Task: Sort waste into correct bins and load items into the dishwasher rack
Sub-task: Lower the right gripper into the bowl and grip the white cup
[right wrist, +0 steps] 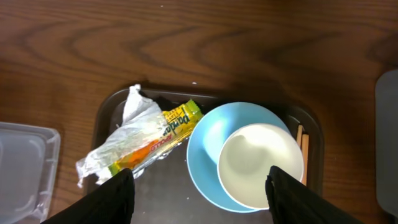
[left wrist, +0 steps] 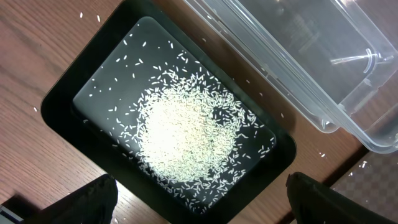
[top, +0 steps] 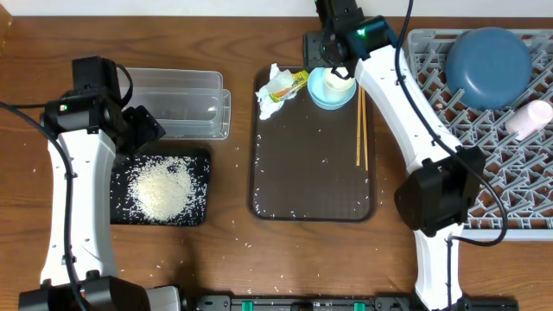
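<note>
My right pincer [right wrist: 199, 186] hangs spread over the white round cup [right wrist: 261, 163] sitting in the small light-blue bowl [right wrist: 208, 149]. An off-centre pinch could drag both.

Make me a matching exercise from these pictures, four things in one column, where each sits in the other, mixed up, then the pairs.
1. heap of loose white rice grains
2. large dark-blue bowl
3. white cup
4. thin wooden chopsticks

A. inside the small light-blue bowl
B. on the dark brown serving tray
C. in the shallow black rectangular tray
D. in the grey plastic lattice rack

Pairs: 1-C, 2-D, 3-A, 4-B
</note>
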Motion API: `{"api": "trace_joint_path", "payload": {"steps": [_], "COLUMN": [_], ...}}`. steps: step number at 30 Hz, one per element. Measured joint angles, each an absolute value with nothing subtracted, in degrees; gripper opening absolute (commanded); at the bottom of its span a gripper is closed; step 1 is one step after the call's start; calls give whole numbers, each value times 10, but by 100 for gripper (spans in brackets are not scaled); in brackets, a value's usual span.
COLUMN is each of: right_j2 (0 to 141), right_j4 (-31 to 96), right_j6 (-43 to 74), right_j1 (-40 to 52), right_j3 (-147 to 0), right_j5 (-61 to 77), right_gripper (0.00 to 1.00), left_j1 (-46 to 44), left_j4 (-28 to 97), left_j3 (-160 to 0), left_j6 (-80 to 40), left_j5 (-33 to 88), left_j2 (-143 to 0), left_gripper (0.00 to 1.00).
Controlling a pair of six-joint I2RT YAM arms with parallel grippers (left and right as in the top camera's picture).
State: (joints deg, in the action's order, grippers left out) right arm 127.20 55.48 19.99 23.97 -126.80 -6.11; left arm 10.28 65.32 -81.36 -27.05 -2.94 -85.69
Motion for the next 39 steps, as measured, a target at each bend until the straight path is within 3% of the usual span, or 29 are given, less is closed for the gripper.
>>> {"api": "trace_joint_path", "payload": {"steps": [10,17,31,39], "right_j2": [1357,1359,1359,1359], "right_j4": [575,581,589,589], "right_j6": [231,240,239,241], "right_j1": [240,240,240,240], "right_j3": [-1268,-1268,-1242,-1235], "right_j5": [-56,-57,-76,-78], "right_gripper": [61,41,36,21], "left_j1": [103,103,103,103], "left_j4": [653,653,653,653], "left_j3": [-814,-814,-814,-814], "left_j6": [-270,-270,-270,-270], "left_j5": [-29,-29,-29,-29], "left_j2": [-857,-857,-857,-857], "left_gripper": [90,90,90,90]}}
